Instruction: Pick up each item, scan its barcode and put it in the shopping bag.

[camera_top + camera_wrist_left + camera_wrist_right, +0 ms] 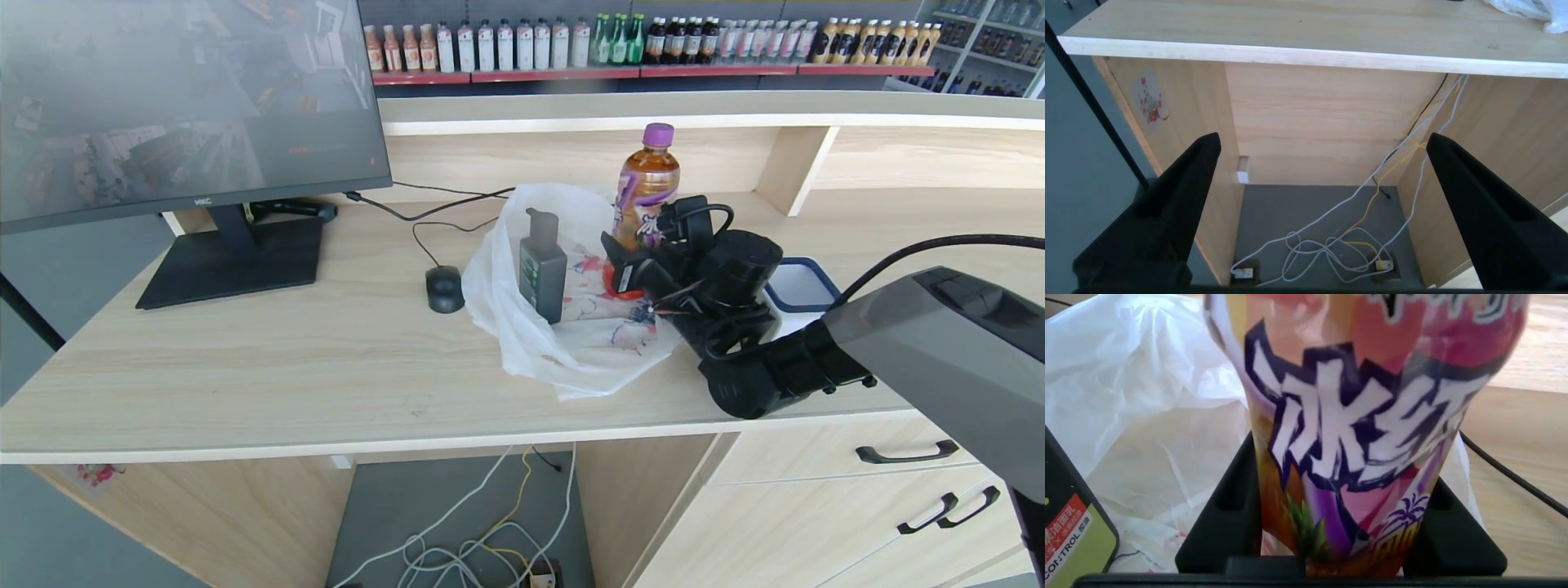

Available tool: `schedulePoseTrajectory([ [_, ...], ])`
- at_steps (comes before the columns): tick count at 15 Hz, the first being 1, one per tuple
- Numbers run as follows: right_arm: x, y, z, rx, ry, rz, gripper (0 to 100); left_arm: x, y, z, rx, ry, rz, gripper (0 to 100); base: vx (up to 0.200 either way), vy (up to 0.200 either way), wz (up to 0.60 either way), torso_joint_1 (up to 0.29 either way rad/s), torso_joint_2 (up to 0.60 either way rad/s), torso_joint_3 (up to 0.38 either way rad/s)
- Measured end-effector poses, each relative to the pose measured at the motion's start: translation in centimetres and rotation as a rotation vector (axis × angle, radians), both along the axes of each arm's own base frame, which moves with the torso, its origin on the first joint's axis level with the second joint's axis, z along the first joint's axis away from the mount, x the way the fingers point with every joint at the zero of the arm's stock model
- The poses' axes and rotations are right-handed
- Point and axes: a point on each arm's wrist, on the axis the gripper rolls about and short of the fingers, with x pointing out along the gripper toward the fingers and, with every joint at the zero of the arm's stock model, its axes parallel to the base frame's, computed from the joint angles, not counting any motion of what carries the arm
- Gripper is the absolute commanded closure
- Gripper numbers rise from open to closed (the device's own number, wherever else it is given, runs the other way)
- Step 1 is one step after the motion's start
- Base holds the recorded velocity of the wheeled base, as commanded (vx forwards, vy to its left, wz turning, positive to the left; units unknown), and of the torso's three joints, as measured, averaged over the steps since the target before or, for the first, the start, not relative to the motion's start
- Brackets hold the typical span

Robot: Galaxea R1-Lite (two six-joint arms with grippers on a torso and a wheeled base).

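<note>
**Right jaws clamped on the bottle at the bag; left jaws wide and empty**

Look at your right gripper [639, 249] first. Its jaws are closed against the lower half of the bottle [647, 184], one black finger pressed to each side of the label. In the right wrist view the fingers [1229, 510] flank the bottle [1372, 416] tightly, with no gap between pad and plastic. The bottle stands upright with its purple cap up, at the far right part of the white shopping bag [522, 327]. You cannot tell whether its base touches the bag or hangs just above it.

Just beside the bottle, on its left, a dark grey pump bottle [542, 273] stands upright among the folds of the bag. The pictures do not settle whether it is inside the bag or on top of it.

Your left gripper [1323, 145] sits low, in front of and slightly above the edge of the counter [1290, 33]. Its jaws are spread wide with nothing between them, and past them you see loose cables [1331, 245] on the floor.

On the counter, a black mouse [444, 288] lies just left of the bag. A monitor [188, 90] stands further left, and a blue-rimmed tray [800, 286] lies to the right, behind the right arm.
</note>
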Motion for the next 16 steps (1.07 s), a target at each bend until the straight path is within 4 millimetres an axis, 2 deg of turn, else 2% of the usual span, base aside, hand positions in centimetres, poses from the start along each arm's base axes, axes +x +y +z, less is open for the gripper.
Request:
schedulePoseTrajectory([
  [5, -0.2, 0.1, 0.3, 0.006, -0.010, 0.004, 100, 0.0, 0.0, 0.0, 0.000, 0.000, 0.000, 0, 0.000, 0.000, 0.00, 0.000, 0.00, 0.000],
  [6, -0.2, 0.1, 0.4, 0.007, -0.011, 0.006, 0, 0.0, 0.0, 0.0, 0.000, 0.000, 0.000, 0, 0.000, 0.000, 0.00, 0.000, 0.00, 0.000],
  [16, -0.7, 0.0, 1.6, 0.019, -0.062, 0.005, 0, 0.0, 0.0, 0.0, 0.000, 0.000, 0.000, 0, 0.000, 0.000, 0.00, 0.000, 0.00, 0.000],
])
